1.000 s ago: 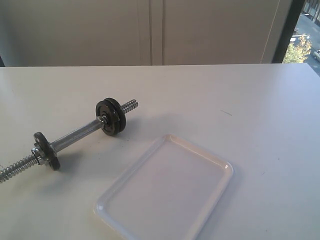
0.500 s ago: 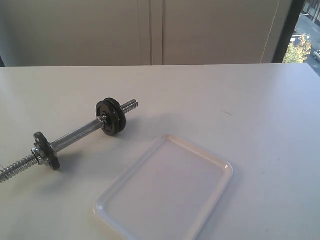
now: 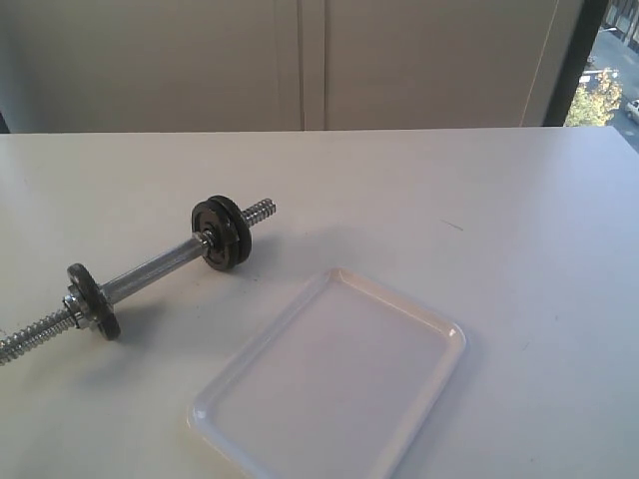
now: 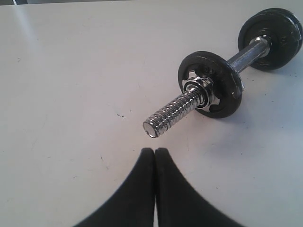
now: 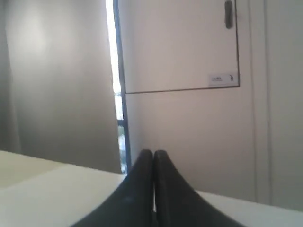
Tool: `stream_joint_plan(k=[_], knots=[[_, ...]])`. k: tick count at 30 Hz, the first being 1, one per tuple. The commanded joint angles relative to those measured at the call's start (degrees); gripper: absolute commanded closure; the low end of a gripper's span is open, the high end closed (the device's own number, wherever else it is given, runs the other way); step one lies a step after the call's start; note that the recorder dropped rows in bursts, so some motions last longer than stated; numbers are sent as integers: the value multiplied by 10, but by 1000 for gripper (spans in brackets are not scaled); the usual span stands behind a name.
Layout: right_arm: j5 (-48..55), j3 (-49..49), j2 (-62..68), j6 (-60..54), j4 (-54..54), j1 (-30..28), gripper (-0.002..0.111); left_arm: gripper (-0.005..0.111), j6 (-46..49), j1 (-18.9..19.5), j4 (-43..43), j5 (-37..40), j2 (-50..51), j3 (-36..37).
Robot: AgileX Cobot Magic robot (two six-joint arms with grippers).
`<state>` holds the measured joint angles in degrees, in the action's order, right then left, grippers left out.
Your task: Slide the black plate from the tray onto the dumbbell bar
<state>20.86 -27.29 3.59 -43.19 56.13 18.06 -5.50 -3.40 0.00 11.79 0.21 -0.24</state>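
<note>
1. Well, nothing on the bench has moved over the last second. The dumbbell bar (image 3: 155, 269) lies exactly where it did on the bench (image 3: 479, 200), and the tray (image 3: 329, 384) beside it hasn't shifted either.
2. Look at that tray: bare, not a thing in it. It sits just off the bar, not touching.
3. So where's the black plate (image 3: 224, 235)? My read is that it's one of the two dark discs stacked together on one end of the bar, with a short stub of thread poking out beyond them. Which of the pair it is, I can't tell.
4. The bar's other end carries a single disc (image 4: 210, 85) held by a silver nut (image 4: 201, 90), with a long run of bare thread past it.
5. The left claw (image 4: 155, 151) hangs just off the tip of that long thread, fingers pressed together and holding nothing.
6. The right claw (image 5: 153, 153) is pinched closed and empty too. Its camera shows only bench and a wall panel (image 5: 180, 47), with no bar in sight.
7. What the stillness means: with the tray cleared, both claws empty and nothing stirring on the bench, I'd judge the slide-on done, or very nearly so.
</note>
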Motion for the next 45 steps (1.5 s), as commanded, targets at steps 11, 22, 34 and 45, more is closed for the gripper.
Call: stream_joint_plan(k=[11, 22, 34, 45], knots=[[-8, 168, -36, 637, -663, -58, 108, 107, -1, -4, 0, 2, -2, 2], [24, 273, -36, 564, -550, -95, 108, 107, -1, -4, 0, 2, -2, 2], [-13, 273, -36, 380, -544, -147, 108, 107, -1, -4, 0, 2, -2, 2], [-15, 273, -36, 400, -533, -147, 108, 107, -1, -4, 0, 2, -2, 2]])
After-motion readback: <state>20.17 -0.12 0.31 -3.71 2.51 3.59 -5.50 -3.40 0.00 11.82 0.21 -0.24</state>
